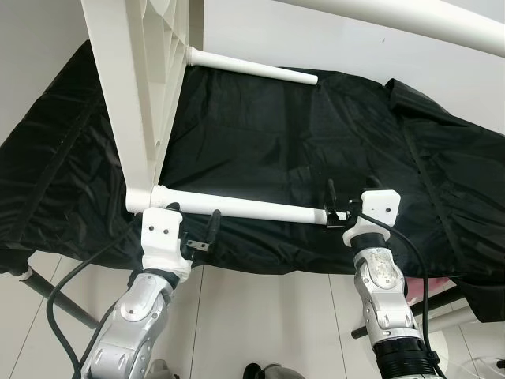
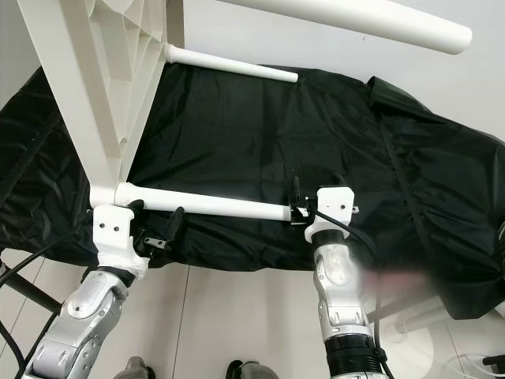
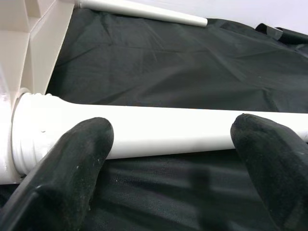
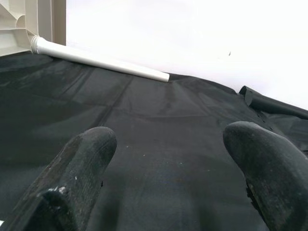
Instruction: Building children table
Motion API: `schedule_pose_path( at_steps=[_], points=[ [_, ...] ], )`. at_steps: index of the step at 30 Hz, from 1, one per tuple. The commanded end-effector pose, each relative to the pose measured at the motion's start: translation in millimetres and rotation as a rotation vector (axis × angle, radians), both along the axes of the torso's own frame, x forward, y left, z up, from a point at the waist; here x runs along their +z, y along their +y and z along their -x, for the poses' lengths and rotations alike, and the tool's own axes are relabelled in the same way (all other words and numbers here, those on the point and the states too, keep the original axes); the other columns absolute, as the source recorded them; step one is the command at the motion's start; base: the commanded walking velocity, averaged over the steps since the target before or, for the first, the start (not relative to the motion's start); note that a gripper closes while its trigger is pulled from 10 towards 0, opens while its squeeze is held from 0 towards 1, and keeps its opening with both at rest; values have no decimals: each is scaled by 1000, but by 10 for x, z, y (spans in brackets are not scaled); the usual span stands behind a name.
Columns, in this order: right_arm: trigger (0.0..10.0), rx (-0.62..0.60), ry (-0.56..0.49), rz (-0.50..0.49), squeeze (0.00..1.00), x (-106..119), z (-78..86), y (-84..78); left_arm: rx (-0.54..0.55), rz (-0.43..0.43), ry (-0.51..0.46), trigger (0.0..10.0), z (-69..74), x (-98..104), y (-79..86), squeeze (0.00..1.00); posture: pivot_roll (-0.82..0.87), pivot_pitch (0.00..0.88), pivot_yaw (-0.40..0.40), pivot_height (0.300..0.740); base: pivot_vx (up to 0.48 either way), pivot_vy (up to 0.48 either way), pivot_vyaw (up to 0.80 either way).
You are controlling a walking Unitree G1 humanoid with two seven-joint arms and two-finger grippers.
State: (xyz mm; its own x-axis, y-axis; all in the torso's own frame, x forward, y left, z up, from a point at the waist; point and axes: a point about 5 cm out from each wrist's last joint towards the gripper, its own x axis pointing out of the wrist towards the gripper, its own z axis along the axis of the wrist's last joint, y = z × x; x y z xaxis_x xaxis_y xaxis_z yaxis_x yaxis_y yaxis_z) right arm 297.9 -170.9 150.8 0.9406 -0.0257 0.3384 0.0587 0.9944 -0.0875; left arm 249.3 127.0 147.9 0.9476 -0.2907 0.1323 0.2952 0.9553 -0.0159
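- The white tabletop (image 1: 138,87) of the children's table stands on its edge on a black sheet (image 1: 316,158) that covers the table, its ribbed underside facing the robot's right.
- Three white legs show. The near leg (image 1: 237,207) juts out level from the tabletop's lower corner, the far leg (image 1: 252,68) juts from the corner further back, and an upper leg (image 2: 355,20) crosses the top of the head views.
- The left gripper (image 1: 193,225) sits at the socket end of the near leg. In the left wrist view its fingers (image 3: 72,163) are spread wide, one on each side along the leg, and close on nothing.
- The right gripper (image 1: 335,207) is at the free tip of the near leg. Its fingers (image 4: 82,163) are parted, with only black sheet between them in the right wrist view.
- Pale floor tiles (image 1: 260,316) lie below the sheet's edge.
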Motion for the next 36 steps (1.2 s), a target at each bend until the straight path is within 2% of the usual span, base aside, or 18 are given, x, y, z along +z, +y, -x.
schedule_pose_path(
  at_steps=[1, 3, 4, 5, 7, 11, 14, 17, 19, 20, 21, 22, 24, 26, 33, 34, 35, 36],
  points=[
    [10000, -35, -20, 22, 949, 18, 18, -47, -62, -54, -16, 10000, 2, -13, -38, 0, 105, 116, -124, 740, 0, 0, 0],
    [10000, -46, -26, 30, 949, 34, 11, -57, -58, -63, -19, 10000, -5, -9, -37, 0, 105, 118, -123, 740, 0, 0, 0],
    [10000, -53, -43, 47, 0, 72, 6, -65, -61, -64, -19, 10000, -6, -9, -39, 0, 105, 118, -123, 740, 0, 0, 0],
    [10000, -53, -43, 47, 0, 72, 6, -65, -61, -64, -19, 10000, -6, -9, -39, 0, 105, 118, -123, 740, 0, 0, 0],
    [10000, -83, -125, 117, 0, 248, -3, -83, -67, -73, -20, 10000, -4, -13, -42, 0, 105, 124, -115, 740, 0, 0, 0],
    [10000, -98, -163, 147, 0, 325, -1, -91, -68, -77, -22, 10000, -2, -15, -43, 0, 105, 124, -115, 740, 0, 0, 0],
    [10000, -125, -256, 199, 0, 516, -8, -61, -71, -92, -29, 10000, -13, -11, -59, 0, 106, 127, -104, 740, 0, 0, 0],
    [10000, -125, -256, 199, 0, 516, -8, -61, -71, -92, -29, 10000, -13, -11, -59, 0, 106, 127, -104, 740, 0, 0, 0],
    [10000, -99, -401, 327, 0, 753, -8, 112, -78, -107, -41, 10000, -43, 2, -87, 0, 107, 123, -96, 740, 0, 0, 0],
    [10000, -99, -401, 327, 0, 753, -8, 112, -78, -107, -41, 10000, -43, 2, -87, 0, 107, 123, -96, 740, 0, 0, 0],
    [10000, -81, -479, 408, 0, 853, 14, 204, -81, -111, -44, 10000, -54, 5, -97, 0, 107, 123, -95, 740, 0, 0, 0],
    [10000, -81, -479, 408, 0, 853, 14, 204, -81, -111, -44, 10000, -54, 5, -97, 0, 107, 123, -95, 740, 0, 0, 0],
    [10000, -43, -624, 588, 0, 981, 86, 364, -78, -118, -52, 10000, -69, 7, -107, 0, 102, 120, -92, 740, 0, 0, 0],
    [10000, -40, -685, 686, 0, 992, 111, 421, -75, -117, -54, 10000, -81, 8, -113, 0, 99, 119, -91, 740, 0, 0, 0],
    [10000, -64, -746, 757, 0, 1012, 120, 424, -77, -116, -58, 10000, -94, 9, -133, 0, 96, 119, -88, 740, 0, 0, 0],
    [10000, -90, -806, 793, 0, 1063, 143, 420, -80, -116, -59, 10000, -101, 9, -143, 0, 86, 119, -83, 740, 0, 0, 0],
    [10000, -90, -806, 793, 0, 1063, 143, 420, -80, -116, -59, 10000, -101, 9, -143, 0, 86, 119, -83, 740, 0, 0, 0],
    [10000, -144, -905, 830, 0, 1160, 187, 406, -82, -118, -64, 10000, -124, 12, -155, 0, 86, 118, -83, 740, 0, 0, 0]
  ],
)
